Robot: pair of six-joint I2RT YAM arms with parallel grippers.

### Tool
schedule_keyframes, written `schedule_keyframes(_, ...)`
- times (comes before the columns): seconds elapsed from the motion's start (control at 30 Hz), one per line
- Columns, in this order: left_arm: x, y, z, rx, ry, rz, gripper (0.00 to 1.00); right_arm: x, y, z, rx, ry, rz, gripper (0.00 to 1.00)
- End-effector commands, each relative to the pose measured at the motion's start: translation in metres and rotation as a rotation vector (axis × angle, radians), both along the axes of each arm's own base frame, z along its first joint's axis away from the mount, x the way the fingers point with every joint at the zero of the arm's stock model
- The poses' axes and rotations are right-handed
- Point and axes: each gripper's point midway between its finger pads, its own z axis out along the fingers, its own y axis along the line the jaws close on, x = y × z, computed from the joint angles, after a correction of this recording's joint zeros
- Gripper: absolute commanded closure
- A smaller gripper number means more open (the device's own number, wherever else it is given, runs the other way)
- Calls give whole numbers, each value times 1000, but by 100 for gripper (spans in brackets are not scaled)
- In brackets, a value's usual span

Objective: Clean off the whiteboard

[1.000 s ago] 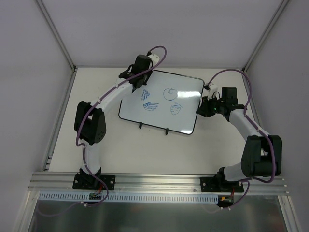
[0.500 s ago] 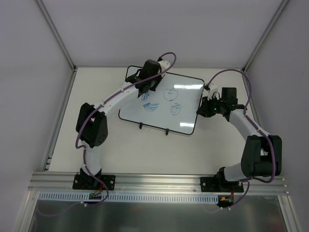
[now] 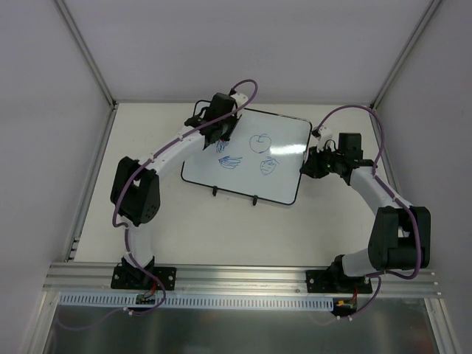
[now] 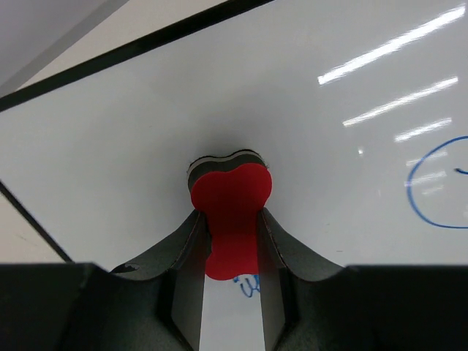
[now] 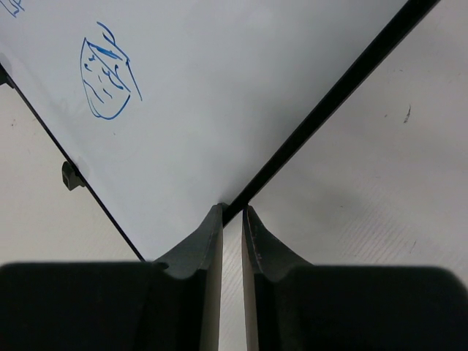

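Beige tabletop (image 3: 221, 228): left jaws clamp red eraser (image 4: 231, 197) on whiteboard (image 3: 284, 155), right jaws pinch its edge.

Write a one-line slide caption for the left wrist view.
Left gripper holds a red eraser against the whiteboard, with a blue doodle unwiped nearby.

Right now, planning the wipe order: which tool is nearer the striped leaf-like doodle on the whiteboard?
Left. The left tool, gripping the red eraser, is just beyond the doodle; the right tool pinches the right edge of the whiteboard, farther off.
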Motion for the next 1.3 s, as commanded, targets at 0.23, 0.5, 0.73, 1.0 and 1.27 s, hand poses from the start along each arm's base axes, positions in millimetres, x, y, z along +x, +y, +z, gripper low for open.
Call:
schedule_keyframes(0.23, -12, 52, -26, -4, 74, 135, 100, -3, 0, -5, -41, -13, 29, 92)
schedule_keyframes(0.5, -42, 19, -37, -72, 77, 94, 100, -3, 0, -7, -40, -7, 29, 92)
schedule_keyframes(0.73, -55, -6, -51, -68, 106, 46, 100, -3, -1, -8, -42, -6, 27, 92)
schedule_keyframes(1.0, -56, -6, -52, -37, 89, 62, 100, -1, -2, -9, -45, -3, 23, 92)
schedule_keyframes(1.27, -39, 58, -49, -54, 83, 234, 100, -2, -2, -9, -51, -5, 22, 92)
